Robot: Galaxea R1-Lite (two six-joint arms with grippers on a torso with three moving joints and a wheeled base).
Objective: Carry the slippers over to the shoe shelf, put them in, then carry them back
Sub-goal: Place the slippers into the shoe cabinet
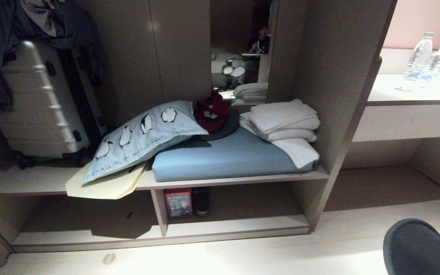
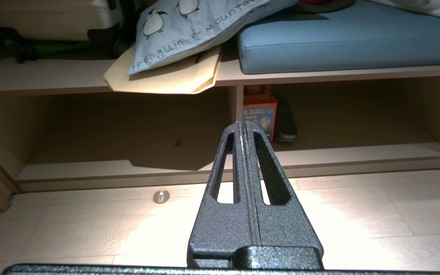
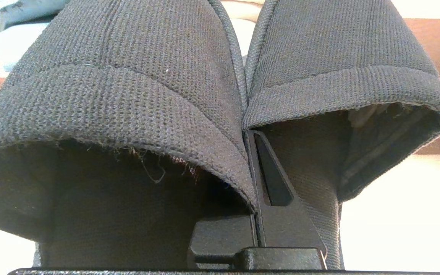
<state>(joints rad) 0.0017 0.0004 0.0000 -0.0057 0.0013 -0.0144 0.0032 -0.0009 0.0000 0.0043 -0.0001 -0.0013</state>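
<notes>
Slippers (image 1: 422, 248) at the head view's lower right, above the floor, toes toward the shoe shelf (image 1: 235, 223); not yet put in, so shelving and return both left. Left wrist view: left gripper (image 2: 243, 128) idle, jaws closed on nothing. Right wrist view: right gripper (image 3: 252, 137) clamped on both slippers' inner edges, long axes running away from the wrist.

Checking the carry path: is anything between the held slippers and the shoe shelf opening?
Nothing visible blocks it. The slippers, held in the right hand, face bare floor before the shoe shelf; only a red box and a dark object sit inside by the divider.
</notes>
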